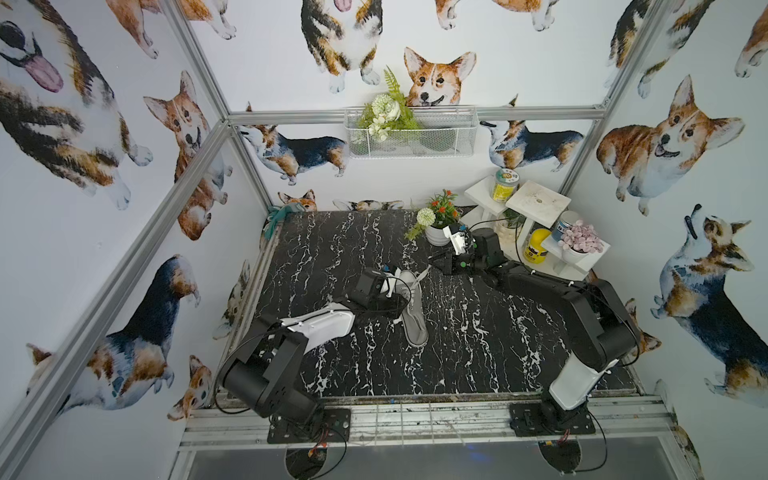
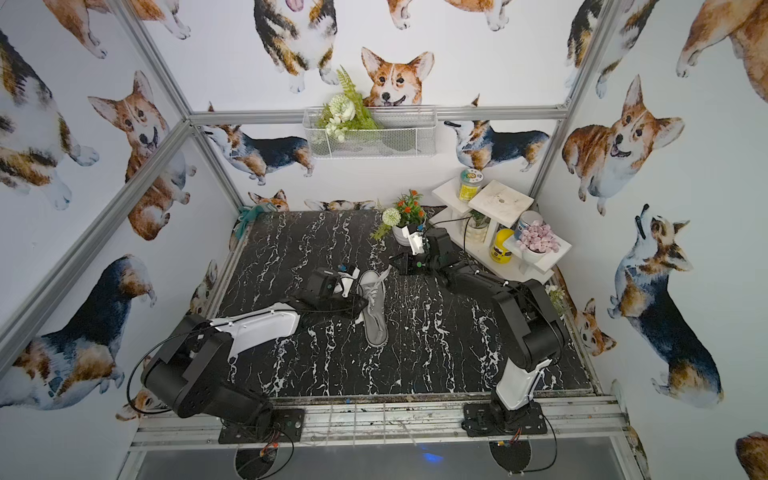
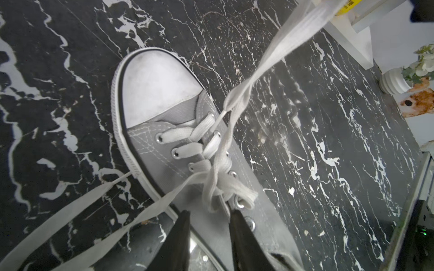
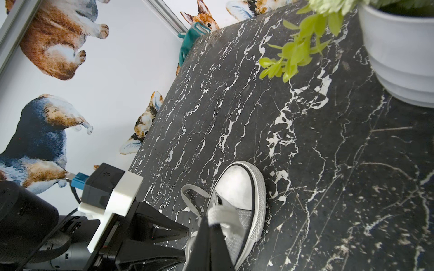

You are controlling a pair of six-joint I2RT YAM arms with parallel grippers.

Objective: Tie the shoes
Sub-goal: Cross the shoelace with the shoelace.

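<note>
So, the grey canvas sneaker with the white rubber toe cap (image 1: 413, 320) sits mid black marble-look table (image 1: 332, 249). Right gripper (image 4: 210, 221) pinches a white flat lace (image 3: 270, 58) taut past its toe. Left gripper (image 3: 210, 218) hangs open over its loose knot (image 3: 218, 185) (barely cinched). Tug harder and the sneaker probably skids, or the knot slips undone.

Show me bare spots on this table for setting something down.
Bare marble: the far-left stretch between the teal cloth and the sneaker, and the near strip ahead of the front rail. Crowded: far-right corner, with potted plant, white shelf and right gripper.
</note>
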